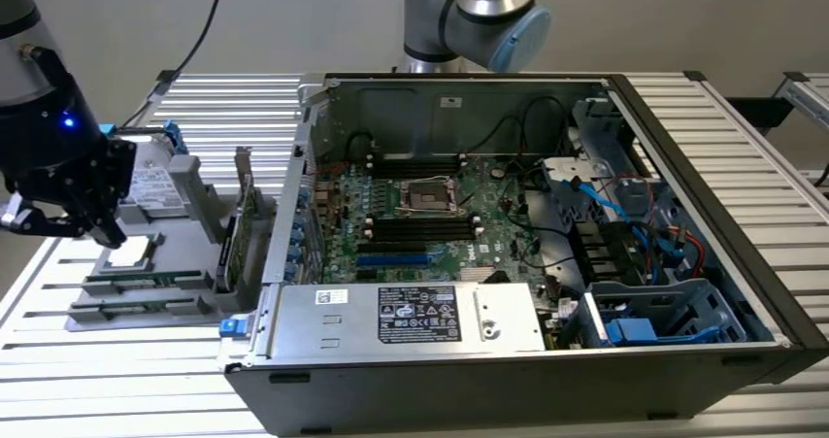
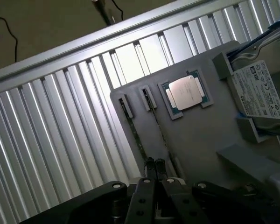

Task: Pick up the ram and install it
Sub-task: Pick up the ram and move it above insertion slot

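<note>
Two thin green ram sticks (image 2: 154,123) stand on edge in slots of a grey parts holder (image 2: 200,135). In the exterior view the ram (image 1: 146,281) lies along the holder's front rows, at that view's left. My gripper (image 2: 155,164) hangs just over the near ends of the sticks. Its two black fingers (image 2: 149,164) are pressed together, and nothing shows between them. In the exterior view the gripper (image 1: 97,229) hovers over the holder's left end, well away from the open computer case (image 1: 518,360).
A square silver processor (image 2: 185,92) sits in a pocket of the holder beside the sticks. A labelled hard drive (image 2: 259,91) rests at the holder's far end. An upright card (image 1: 240,224) stands between holder and case. Black memory slots (image 1: 414,226) lie on the motherboard. The table is ribbed metal (image 2: 60,140).
</note>
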{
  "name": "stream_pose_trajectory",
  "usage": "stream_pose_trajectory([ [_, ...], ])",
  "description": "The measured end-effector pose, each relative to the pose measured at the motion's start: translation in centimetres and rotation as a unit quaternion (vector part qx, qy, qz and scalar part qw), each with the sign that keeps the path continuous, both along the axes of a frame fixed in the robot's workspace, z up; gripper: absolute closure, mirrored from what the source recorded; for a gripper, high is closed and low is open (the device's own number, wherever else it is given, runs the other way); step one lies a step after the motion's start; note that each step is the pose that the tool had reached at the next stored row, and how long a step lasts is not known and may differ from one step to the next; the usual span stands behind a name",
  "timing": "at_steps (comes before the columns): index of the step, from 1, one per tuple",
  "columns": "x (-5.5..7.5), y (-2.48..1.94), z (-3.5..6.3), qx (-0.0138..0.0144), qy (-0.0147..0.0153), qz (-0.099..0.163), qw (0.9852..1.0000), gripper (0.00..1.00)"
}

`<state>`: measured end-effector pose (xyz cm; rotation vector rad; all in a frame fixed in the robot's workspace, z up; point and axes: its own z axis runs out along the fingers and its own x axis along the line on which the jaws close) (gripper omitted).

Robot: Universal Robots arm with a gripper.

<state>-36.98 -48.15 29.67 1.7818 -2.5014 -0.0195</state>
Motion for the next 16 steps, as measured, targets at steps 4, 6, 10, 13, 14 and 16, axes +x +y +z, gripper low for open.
stream_pose_trajectory([
  [4,0.00,0.00,-0.29,0.0001,0.0000,0.037,0.9993,0.90],
  [6,0.00,0.00,-0.43,0.0001,0.0000,0.055,0.9985,0.90],
  [10,0.00,0.00,-0.71,0.0002,0.0000,0.091,0.9959,0.90],
  [13,0.00,0.00,-0.92,0.0003,0.0000,0.118,0.9930,0.90],
  [14,0.00,0.00,-0.99,0.0004,0.0000,0.128,0.9918,0.90],
  [16,0.00,0.00,-1.05,0.0003,0.0001,0.145,0.9894,0.90],
])
